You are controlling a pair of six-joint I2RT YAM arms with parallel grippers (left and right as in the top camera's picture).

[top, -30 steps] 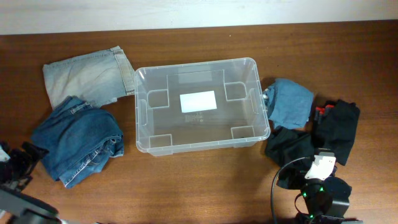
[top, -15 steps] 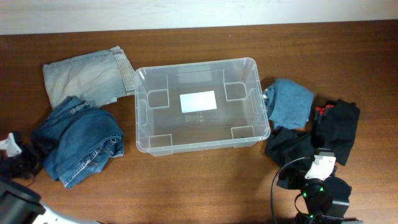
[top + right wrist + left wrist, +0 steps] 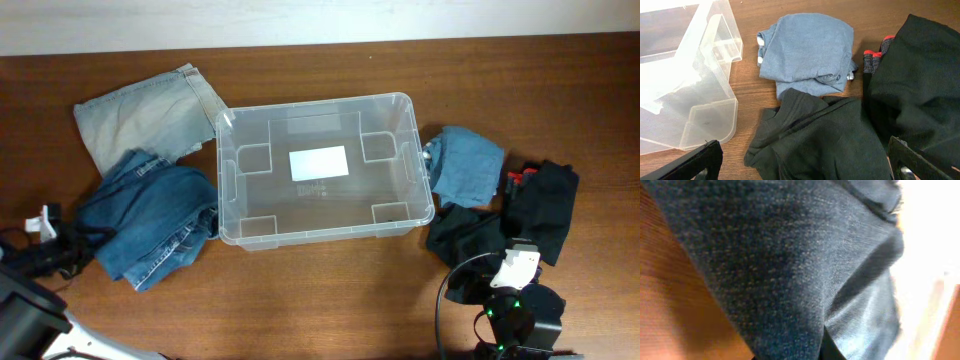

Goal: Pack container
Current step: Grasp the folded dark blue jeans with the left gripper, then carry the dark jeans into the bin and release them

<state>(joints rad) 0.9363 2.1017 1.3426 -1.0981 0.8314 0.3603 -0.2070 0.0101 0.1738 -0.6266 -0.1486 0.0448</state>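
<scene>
The clear plastic container point(image 3: 228, 190) sits in the middle of the counter point(image 3: 320, 300), upright and empty, with a white label point(image 3: 318, 162) on its base. In the right wrist view, its rounded corner and thick rim fill the left side.

On the side toward the counter's left edge, a crumpled pair of dark blue jeans point(image 3: 155, 215) touches the container's left wall. A pair of light-wash jeans point(image 3: 140, 120) lies flat toward the far left corner, partly under the dark pair. The left end effector point(image 3: 75, 245) is low near the left edge, against the dark jeans' outer edge. Its wrist camera shows only dark denim filling the view, and the fingers are closed on the cloth.

Toward the right edge, a blue-grey folded garment point(image 3: 807, 50) lies just beside the container. A rumpled black garment point(image 3: 825, 135) lies nearer the front edge, overlapping the blue-grey one's lower edge, and a second black garment point(image 3: 925, 75) lies to its right. The right end effector point(image 3: 805, 157) hovers over the rumpled black garment with its fingers spread wide, holding nothing.
</scene>
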